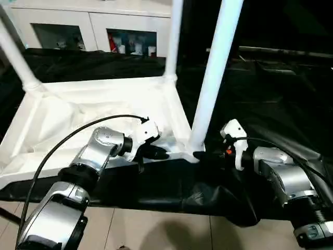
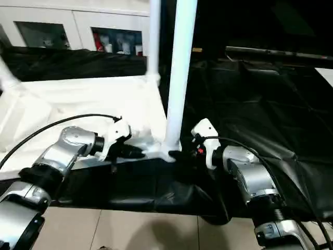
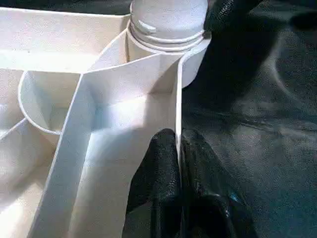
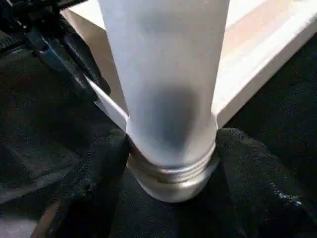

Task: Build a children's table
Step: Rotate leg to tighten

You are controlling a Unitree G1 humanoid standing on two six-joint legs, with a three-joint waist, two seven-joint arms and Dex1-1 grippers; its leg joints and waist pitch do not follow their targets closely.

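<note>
The children's table lies upside down, its white ribbed top (image 1: 104,88) on black cloth. Three white legs stand in corner sockets: one at the near right (image 1: 213,73), one at the far right (image 1: 174,36), one at the far left (image 1: 15,57). My left gripper (image 3: 178,148) is shut on the top's thin near rim wall, just left of the near right socket (image 3: 168,34). My right gripper (image 4: 171,168) is open, one black finger (image 4: 94,178) on each side of that leg's threaded base (image 4: 171,163), low at the corner (image 1: 200,154).
Black cloth (image 1: 270,94) covers the work surface and hangs crumpled over its near edge (image 1: 208,198). A white cabinet (image 1: 88,26) with glass doors stands behind. Tiled floor (image 1: 156,229) shows below. A black cable (image 1: 62,151) loops over my left forearm.
</note>
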